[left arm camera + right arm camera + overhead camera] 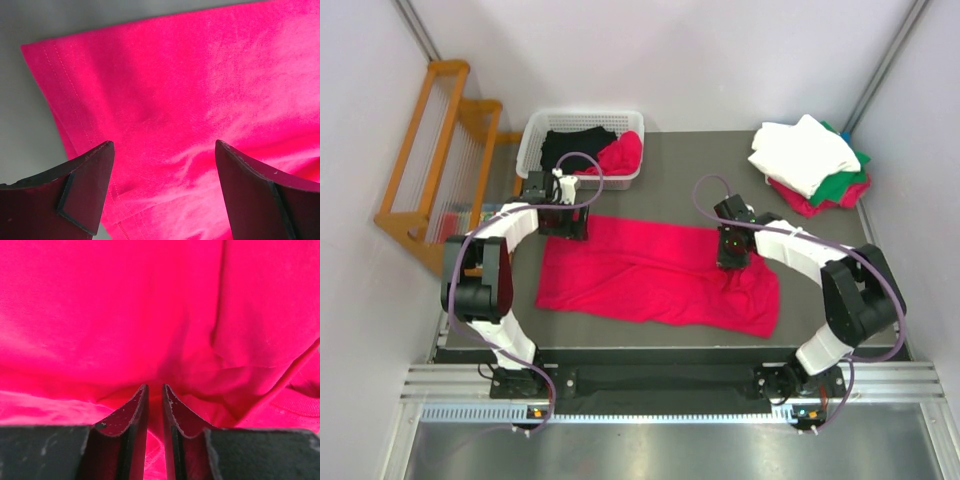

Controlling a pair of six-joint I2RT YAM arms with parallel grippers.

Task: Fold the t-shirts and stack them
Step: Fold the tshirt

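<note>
Mid-fold: right gripper (pixel 154 390) pinches the crimson t-shirt (pixel 650 275), left gripper (pixel 162 145) wide over its corner; next, grab that hem.

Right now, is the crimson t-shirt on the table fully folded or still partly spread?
Partly spread: the crimson t-shirt lies as a long strip across the table, not a compact fold like the stack.

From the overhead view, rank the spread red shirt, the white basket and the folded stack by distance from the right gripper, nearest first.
1. Spread red shirt: directly under the right gripper.
2. Folded stack: far right corner.
3. White basket: far left, across the table.
</note>
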